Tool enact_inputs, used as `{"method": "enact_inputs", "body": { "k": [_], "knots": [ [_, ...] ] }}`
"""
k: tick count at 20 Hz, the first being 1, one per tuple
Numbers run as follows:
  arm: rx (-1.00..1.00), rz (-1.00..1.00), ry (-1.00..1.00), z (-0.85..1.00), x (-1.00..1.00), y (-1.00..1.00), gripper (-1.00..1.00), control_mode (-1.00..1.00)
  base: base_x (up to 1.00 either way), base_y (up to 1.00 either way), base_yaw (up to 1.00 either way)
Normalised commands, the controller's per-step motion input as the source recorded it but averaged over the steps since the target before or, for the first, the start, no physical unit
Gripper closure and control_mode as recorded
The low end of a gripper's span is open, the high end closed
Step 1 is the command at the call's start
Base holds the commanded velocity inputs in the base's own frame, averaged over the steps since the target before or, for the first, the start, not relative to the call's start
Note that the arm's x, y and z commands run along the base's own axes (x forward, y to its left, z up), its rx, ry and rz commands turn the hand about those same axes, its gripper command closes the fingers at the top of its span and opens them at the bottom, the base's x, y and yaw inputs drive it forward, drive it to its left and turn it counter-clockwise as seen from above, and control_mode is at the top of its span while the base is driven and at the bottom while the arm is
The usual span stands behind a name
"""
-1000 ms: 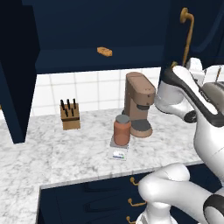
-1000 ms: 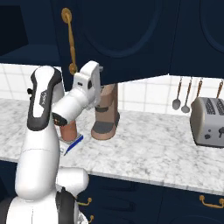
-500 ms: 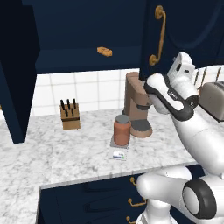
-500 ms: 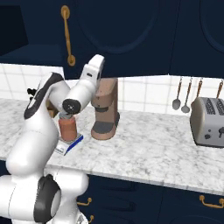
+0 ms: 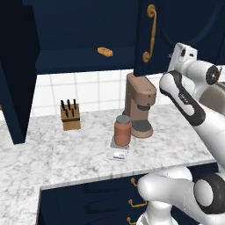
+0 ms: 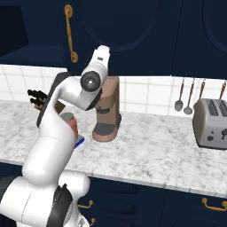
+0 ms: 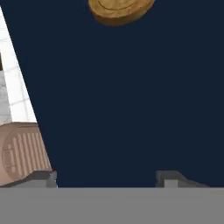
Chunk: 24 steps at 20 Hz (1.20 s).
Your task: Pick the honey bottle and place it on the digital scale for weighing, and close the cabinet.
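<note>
Honey bottle (image 5: pixel 122 130) sits on digital scale (image 5: pixel 119 152); gripper (image 7: pixel 106 177), apparently parted and empty, has swung the right cabinet door (image 5: pixel 176 30) further closed

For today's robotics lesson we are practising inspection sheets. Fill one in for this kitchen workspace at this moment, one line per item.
Surface: marble counter, pale and speckled.
Job's things: honey bottle standing upright on the digital scale; cabinet with its right door partly open and its left door wide open.
Clutter: coffee machine, knife block, small orange lump on the cabinet shelf, toaster.
Grippers: claw open, holding nothing, fingertips against the right door.
Cables: nothing seen.
Surroundings: white tiled wall, hanging utensils, navy drawers.
</note>
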Motion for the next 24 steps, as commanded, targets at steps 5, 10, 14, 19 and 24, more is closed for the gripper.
{"method": "enact_inputs", "body": {
  "k": [5, 10, 14, 19, 24],
  "knots": [
    [0.0, 0.18, -0.11, -0.24, 0.96, 0.22, -1.0, -1.0, 0.0, 0.0, 0.0],
    [0.0, 0.19, -0.35, -0.68, 0.92, 0.19, -1.0, -1.0, 0.0, 0.0, 0.0],
    [0.0, 0.13, -0.25, -0.64, 0.78, 0.17, -1.0, -1.0, 0.0, 0.0, 0.0],
    [0.0, 0.0, 0.0, 0.0, -0.31, 0.07, -1.0, -1.0, 0.0, 0.0, 0.0],
    [-0.01, 0.0, 0.0, 0.41, -0.89, 0.0, -1.0, -1.0, 0.0, 0.0, 0.0]
  ]
}}
